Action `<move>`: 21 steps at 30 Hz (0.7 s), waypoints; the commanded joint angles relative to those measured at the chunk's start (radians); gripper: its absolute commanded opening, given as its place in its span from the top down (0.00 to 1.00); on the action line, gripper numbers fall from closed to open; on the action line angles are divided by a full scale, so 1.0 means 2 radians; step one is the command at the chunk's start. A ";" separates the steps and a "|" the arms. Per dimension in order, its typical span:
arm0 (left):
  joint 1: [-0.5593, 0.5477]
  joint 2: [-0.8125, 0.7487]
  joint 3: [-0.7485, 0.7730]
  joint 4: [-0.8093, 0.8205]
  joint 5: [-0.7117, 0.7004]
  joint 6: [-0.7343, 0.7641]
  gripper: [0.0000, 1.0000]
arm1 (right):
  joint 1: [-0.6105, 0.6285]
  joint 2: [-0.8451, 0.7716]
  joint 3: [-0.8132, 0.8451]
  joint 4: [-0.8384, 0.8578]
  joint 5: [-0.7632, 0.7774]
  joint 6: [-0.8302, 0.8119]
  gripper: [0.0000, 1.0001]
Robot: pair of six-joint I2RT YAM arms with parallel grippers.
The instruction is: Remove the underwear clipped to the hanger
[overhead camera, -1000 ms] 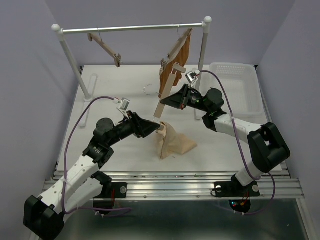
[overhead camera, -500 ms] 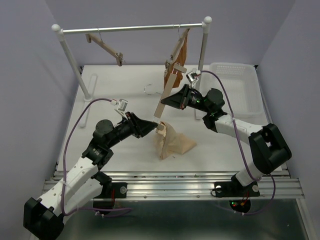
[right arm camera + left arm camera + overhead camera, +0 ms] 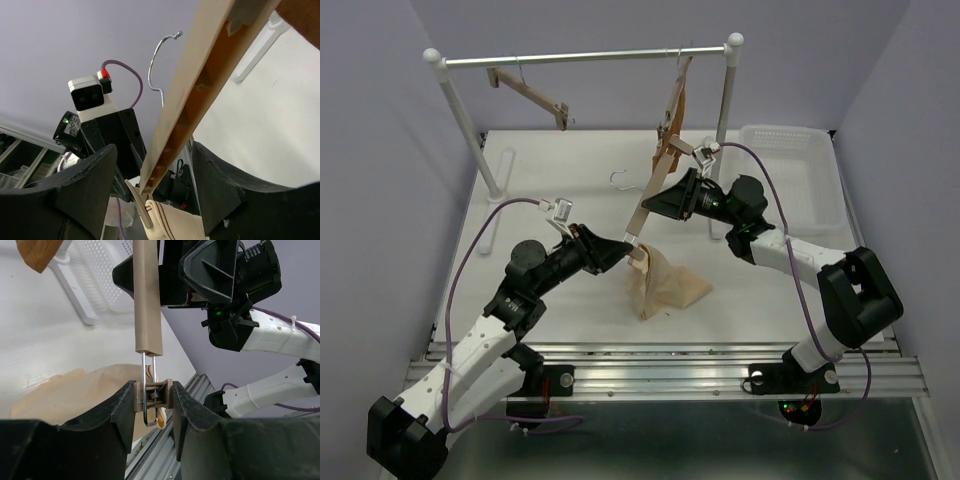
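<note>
- Underwear (image 3: pixel 665 285): hanging pale and loose in the air in front of the arms. One corner rises to the low end of the hanger (image 3: pixel 642 222). That corner looks caught in the end clip (image 3: pixel 154 395); I cannot confirm the bite.
- Left gripper (image 3: pixel 620 250): fingers (image 3: pixel 125 410) pressed on both sides of that clip, squeezing its spring. Judged purpose: open the clip so the cloth drops free.
- Hanger: tilted, low end at the clip, clear of the table. The slope lets the cloth hang away from the bar, so the clip is reachable.
- Right gripper (image 3: pixel 665 200): open round the wooden bar mid-length, from the far side. It is letting go of the bar while the other arm works the clip.
- Wire hook (image 3: pixel 620 177): points away toward the back, touching nothing.
- Basket (image 3: pixel 790 131): far right, well apart.
- Rail (image 3: pixel 580 57): at the back, carrying the orange-brown garment (image 3: pixel 37 252) on its own hanger. Not involved.
</note>
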 commanded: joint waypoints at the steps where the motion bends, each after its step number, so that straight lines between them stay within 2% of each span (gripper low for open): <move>1: 0.004 -0.016 0.002 0.040 -0.009 0.004 0.87 | -0.001 0.001 0.014 0.003 -0.011 -0.015 0.29; 5: 0.005 -0.013 0.003 0.042 -0.011 0.005 0.93 | -0.001 0.006 0.019 -0.024 -0.023 -0.026 0.19; 7: 0.004 -0.013 0.005 0.043 -0.015 0.006 1.00 | -0.001 0.010 0.018 -0.030 -0.031 -0.032 0.15; 14: 0.005 -0.010 0.013 0.052 -0.018 0.011 1.00 | -0.001 0.018 0.009 -0.034 -0.040 -0.045 0.07; 19: 0.005 -0.016 0.018 0.053 -0.046 0.016 1.00 | -0.001 0.021 0.006 -0.035 -0.044 -0.047 0.00; 21: 0.005 -0.019 0.018 0.052 -0.054 0.017 1.00 | -0.001 0.019 0.006 -0.034 -0.045 -0.051 0.00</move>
